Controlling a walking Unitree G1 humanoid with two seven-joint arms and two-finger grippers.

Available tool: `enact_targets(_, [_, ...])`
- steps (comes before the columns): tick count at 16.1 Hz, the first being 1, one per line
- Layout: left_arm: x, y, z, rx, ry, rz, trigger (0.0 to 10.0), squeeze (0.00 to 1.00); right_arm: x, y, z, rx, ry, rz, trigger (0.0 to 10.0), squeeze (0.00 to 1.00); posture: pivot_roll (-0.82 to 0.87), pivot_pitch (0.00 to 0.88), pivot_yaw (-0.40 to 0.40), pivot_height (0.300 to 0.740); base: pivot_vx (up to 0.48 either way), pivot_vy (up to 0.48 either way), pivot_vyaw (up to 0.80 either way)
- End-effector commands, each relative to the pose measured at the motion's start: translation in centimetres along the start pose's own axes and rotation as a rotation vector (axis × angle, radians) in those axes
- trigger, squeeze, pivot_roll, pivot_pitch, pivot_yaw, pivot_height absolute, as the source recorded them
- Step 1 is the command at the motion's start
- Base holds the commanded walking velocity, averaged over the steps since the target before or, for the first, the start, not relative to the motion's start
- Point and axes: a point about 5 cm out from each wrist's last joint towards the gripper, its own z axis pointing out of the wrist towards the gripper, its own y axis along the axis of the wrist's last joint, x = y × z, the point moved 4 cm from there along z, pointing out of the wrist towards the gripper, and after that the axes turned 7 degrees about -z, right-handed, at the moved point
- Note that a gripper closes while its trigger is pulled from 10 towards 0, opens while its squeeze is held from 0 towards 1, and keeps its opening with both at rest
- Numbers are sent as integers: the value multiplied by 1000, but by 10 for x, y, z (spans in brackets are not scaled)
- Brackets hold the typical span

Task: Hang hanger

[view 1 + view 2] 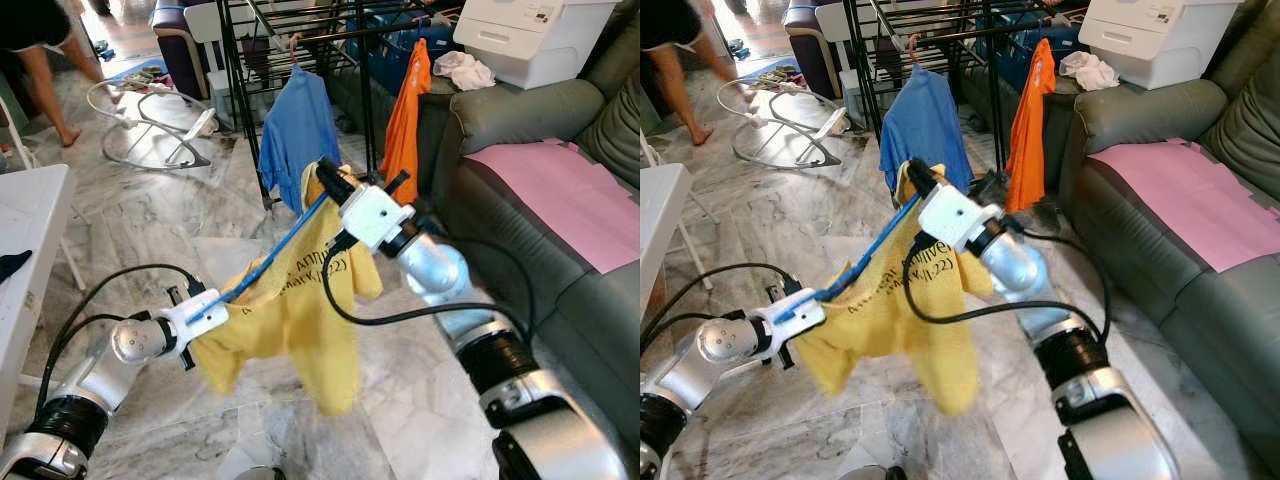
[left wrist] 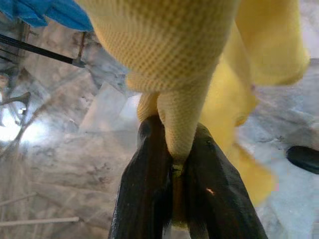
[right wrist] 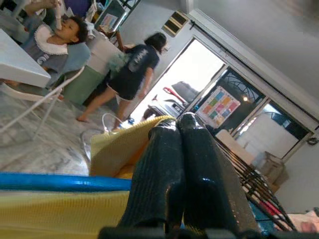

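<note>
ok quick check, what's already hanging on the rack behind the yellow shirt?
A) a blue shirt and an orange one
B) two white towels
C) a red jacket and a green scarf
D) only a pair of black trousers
A: a blue shirt and an orange shirt hang from the rack, beyond the yellow shirt on its blue hanger, held by the left gripper and right gripper.

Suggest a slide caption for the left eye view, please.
The right gripper holds a blue hanger carrying a yellow shirt, and the left gripper holds the shirt's cloth.
</note>
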Motion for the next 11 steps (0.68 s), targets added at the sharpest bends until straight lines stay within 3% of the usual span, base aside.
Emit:
enact_targets(1, [1, 16, 5, -40, -10, 4, 0, 0, 50, 46, 16, -183, 207, 25, 0, 0, -17, 25, 32, 740, 0, 0, 0])
enact_targets(6, [-2, 23, 8, -55, -26, -3, 0, 0, 79, 69, 8, -216, 386, 357, 0, 0, -22, 27, 34, 740, 0, 0, 0])
enact_targets(7, [-3, 24, 8, -58, -30, -2, 0, 0, 88, 72, 1, -227, 460, 326, 0, 0, -22, 27, 34, 740, 0, 0, 0])
enact_targets(8, [-4, 26, 9, -60, -38, 3, 0, 0, 94, 63, -7, -206, 501, 225, 0, 0, -22, 27, 34, 740, 0, 0, 0])
enact_targets(11, [-3, 18, 7, -49, -28, -13, 0, 0, 44, 8, -5, 47, 260, 127, 0, 0, -19, 31, 36, 740, 0, 0, 0])
